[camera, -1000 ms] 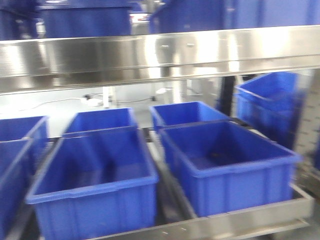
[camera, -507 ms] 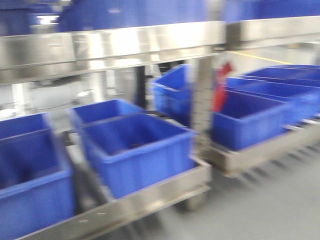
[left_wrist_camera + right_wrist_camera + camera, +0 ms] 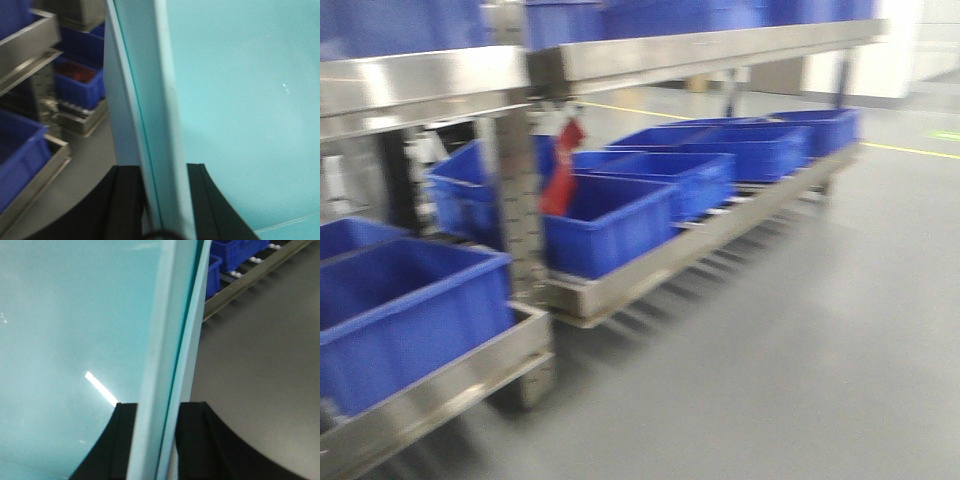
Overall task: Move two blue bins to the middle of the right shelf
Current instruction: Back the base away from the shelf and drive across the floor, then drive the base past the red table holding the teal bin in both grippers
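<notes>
Clamping bin (image 3: 240, 100): left pincer (image 3: 159, 170), right pincer (image 3: 159, 406)

Front view is smeared throughout. I can't identify the red item (image 3: 563, 170) hanging by the steel upright (image 3: 518, 210). The nearest dark blue bin (image 3: 405, 310) is cut off at the left edge.

Wrist views: the pale blue bin (image 3: 240, 100) overfills both frames, and I can't tell whether it is one tub or two nested. The left gripper (image 3: 167, 200) and right gripper (image 3: 157, 440) are cropped at the bottom edge.
</notes>
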You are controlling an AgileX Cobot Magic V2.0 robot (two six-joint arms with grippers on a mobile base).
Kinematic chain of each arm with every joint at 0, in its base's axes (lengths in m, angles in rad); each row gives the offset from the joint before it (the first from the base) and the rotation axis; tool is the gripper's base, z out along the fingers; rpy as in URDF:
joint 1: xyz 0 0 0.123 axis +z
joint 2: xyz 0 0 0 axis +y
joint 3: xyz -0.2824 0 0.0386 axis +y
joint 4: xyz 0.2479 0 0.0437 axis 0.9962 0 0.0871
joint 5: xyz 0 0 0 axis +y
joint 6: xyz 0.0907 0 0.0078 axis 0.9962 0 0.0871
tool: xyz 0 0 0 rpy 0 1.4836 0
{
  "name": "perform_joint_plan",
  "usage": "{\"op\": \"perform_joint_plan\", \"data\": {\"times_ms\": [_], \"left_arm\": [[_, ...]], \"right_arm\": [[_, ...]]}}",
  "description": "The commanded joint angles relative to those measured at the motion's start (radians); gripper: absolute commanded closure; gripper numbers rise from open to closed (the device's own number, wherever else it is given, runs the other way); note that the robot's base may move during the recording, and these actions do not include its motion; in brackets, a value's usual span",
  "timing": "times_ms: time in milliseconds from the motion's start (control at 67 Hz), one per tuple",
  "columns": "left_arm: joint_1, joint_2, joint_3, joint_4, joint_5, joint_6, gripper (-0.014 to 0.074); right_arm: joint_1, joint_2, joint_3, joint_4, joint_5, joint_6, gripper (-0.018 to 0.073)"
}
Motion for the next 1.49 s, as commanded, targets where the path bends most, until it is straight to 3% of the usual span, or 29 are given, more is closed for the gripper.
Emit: {"op": "perform_joint_plan", "data": {"times_ms": [0,1478], "left_arm": [[-0.008,-0.030,-0.020,-0.055,-0.064,0.026,0.0707],[-0.008,-0.030,-0.020,-0.055,-0.064,0.026,0.0707]], "right_arm": [[-0.006,-0.010,-0.011,-0.034,-0.077,0.006,0.0721],[-0.006,-0.010,-0.011,-0.034,-0.077,0.006,0.0721]]}}
